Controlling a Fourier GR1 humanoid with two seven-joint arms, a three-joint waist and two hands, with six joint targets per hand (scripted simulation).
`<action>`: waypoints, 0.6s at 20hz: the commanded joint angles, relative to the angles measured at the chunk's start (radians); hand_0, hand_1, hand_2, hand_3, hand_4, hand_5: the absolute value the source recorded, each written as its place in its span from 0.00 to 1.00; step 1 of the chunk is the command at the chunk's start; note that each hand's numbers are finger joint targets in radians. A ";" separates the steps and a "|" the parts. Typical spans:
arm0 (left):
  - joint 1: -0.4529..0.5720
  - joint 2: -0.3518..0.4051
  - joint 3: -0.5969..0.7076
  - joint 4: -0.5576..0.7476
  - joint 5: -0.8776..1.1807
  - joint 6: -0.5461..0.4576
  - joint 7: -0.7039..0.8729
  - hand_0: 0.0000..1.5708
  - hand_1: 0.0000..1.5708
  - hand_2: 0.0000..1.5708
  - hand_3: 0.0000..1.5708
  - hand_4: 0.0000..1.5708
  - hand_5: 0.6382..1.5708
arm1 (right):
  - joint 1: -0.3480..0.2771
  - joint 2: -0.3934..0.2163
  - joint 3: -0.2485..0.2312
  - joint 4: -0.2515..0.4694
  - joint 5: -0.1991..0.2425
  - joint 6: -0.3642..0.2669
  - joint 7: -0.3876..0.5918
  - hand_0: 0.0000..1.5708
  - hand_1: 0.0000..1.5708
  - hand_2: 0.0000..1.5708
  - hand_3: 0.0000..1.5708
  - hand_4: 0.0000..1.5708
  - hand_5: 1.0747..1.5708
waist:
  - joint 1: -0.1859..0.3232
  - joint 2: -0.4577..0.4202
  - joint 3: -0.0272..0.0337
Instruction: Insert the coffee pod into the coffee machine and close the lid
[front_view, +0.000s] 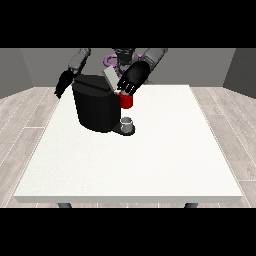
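Observation:
The black coffee machine (96, 107) stands on the far left part of the white table (150, 160). Its grey lid (110, 78) is tilted up and open. A red thing at the machine (127, 102) sits at its front head. The hand at the view's right (133, 77) hovers just above that head, beside the raised lid. The hand at the view's left (64, 82) hangs behind the machine by the table's far left corner, its fingers straight and pointing down, holding nothing. A small grey thing (127, 123) rests on the machine's base under the head.
The table's far edge runs just behind the machine, and its left edge lies close to the machine's side. The robot's torso (120, 56) stands behind the table.

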 joint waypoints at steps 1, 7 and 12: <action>-0.008 -0.041 -0.012 -0.012 -0.007 0.020 0.007 0.76 0.76 0.78 0.74 0.23 1.00 | -0.017 0.007 -0.006 0.029 -0.002 -0.008 0.032 0.00 0.00 0.00 0.00 0.00 1.00 | 0.025 -0.017 0.0002; 0.007 0.003 -0.028 -0.008 -0.051 0.065 -0.024 0.78 0.78 0.79 0.74 0.00 1.00 | 0.020 0.021 0.002 0.011 0.007 -0.028 -0.033 0.00 0.00 0.00 0.00 0.00 1.00 | 0.008 0.002 0.0003; 0.007 0.031 -0.067 -0.002 -0.106 0.098 -0.074 0.75 0.75 0.76 0.68 0.00 1.00 | 0.012 0.032 0.031 -0.018 0.024 -0.029 -0.045 0.00 0.00 0.00 0.00 0.00 1.00 | -0.018 0.038 0.0002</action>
